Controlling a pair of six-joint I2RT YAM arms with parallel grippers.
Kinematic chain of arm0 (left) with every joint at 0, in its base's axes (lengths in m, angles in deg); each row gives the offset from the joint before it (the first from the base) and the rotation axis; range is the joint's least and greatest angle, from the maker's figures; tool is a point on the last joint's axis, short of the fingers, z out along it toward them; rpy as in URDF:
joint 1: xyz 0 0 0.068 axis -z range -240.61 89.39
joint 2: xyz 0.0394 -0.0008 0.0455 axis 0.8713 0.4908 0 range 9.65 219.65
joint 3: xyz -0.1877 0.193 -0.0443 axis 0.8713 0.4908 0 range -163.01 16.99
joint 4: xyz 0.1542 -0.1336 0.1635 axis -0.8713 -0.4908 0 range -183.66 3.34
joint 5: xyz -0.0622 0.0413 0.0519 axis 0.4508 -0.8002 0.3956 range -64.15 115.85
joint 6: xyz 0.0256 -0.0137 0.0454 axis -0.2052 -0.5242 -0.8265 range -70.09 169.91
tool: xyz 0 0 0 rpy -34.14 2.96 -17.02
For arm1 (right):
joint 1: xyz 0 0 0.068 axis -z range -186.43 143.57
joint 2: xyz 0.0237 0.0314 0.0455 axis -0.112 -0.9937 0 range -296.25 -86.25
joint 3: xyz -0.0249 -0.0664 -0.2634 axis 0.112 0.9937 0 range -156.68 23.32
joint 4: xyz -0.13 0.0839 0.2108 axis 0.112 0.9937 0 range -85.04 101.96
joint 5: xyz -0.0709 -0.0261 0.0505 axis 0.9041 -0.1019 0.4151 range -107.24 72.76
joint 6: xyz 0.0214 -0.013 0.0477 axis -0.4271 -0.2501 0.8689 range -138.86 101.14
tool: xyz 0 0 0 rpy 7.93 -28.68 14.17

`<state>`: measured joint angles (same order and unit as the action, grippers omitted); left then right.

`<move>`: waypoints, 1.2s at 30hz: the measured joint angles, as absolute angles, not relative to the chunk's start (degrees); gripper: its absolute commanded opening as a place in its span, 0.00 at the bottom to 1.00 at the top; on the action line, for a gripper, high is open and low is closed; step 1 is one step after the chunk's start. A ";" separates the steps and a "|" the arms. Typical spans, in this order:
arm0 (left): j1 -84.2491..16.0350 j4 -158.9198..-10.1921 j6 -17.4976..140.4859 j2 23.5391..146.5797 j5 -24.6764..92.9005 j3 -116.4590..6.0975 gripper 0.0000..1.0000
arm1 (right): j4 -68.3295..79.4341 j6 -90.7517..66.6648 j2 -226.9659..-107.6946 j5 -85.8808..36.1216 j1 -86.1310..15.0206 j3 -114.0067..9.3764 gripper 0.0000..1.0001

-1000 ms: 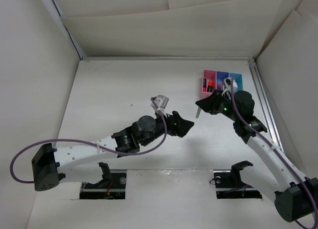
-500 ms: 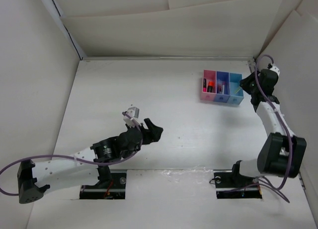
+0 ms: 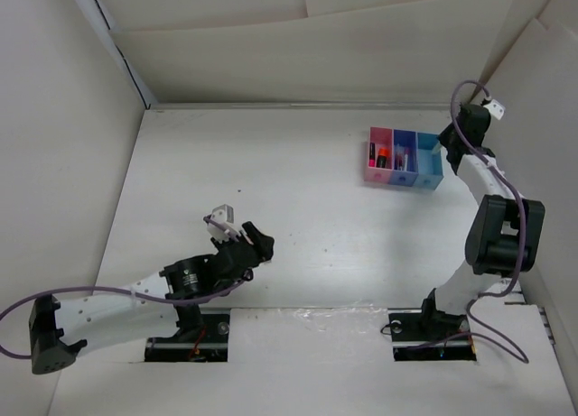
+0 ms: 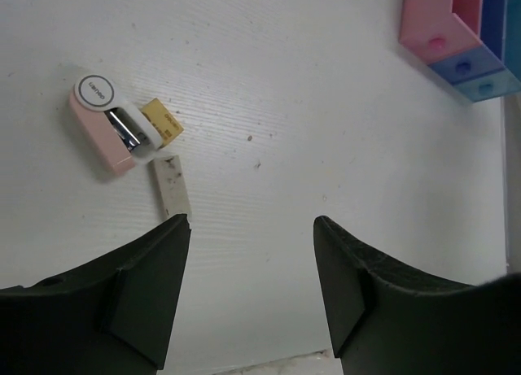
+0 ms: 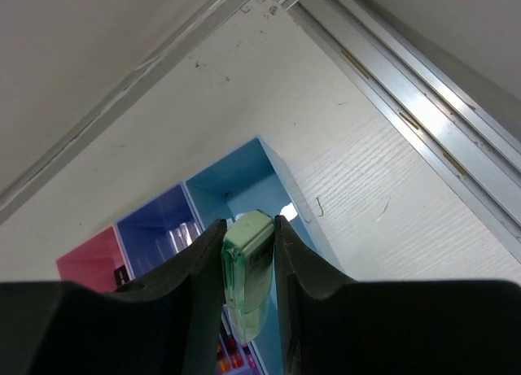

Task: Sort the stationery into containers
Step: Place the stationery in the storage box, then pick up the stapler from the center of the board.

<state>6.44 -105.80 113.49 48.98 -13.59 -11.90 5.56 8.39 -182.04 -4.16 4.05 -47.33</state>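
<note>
Right gripper (image 5: 248,225) clamps a green eraser (image 5: 247,281), lower end hidden between my fingers, over the light blue bin (image 5: 244,176) at the worktop's far-right corner. Dark blue bin (image 5: 155,228): pens (image 5: 234,359), mostly blocked. Pink bin (image 3: 373,166): highlighter (image 3: 382,154). Left gripper (image 4: 252,224) jaws apart, empty, near a small pink item (image 4: 98,135), kind unclear.

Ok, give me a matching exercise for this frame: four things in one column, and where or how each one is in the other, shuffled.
Things:
1. green eraser
2. pink item
3. highlighter
4. left end effector

States:
A. in the pink bin
B. open, nothing between its fingers
C. lying on the table
D. gripped by the right end effector

Pairs: 1-D, 2-C, 3-A, 4-B.
</note>
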 measured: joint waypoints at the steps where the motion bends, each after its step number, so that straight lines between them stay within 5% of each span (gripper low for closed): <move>1: 6.42 -105.75 113.62 49.92 -13.70 -11.83 0.57 | 5.45 7.84 -182.89 -3.37 3.44 -47.95 0.13; 21: -7.37 -93.47 105.64 58.75 -6.31 -11.02 0.60 | 7.90 3.36 -190.93 2.51 -1.63 -52.36 0.24; 29: -7.42 -93.49 104.81 58.58 -5.79 -10.34 0.59 | 10.24 3.21 -191.11 3.84 -1.63 -54.15 0.57; 36: -7.42 -93.36 104.81 59.91 -5.81 -10.34 0.57 | 13.01 3.45 -190.47 4.13 -1.63 -54.33 0.63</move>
<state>-7.42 -93.36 104.81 59.91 -5.81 -10.34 13.01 3.45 -190.47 4.13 -1.63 -54.33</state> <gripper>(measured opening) 0.588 0.624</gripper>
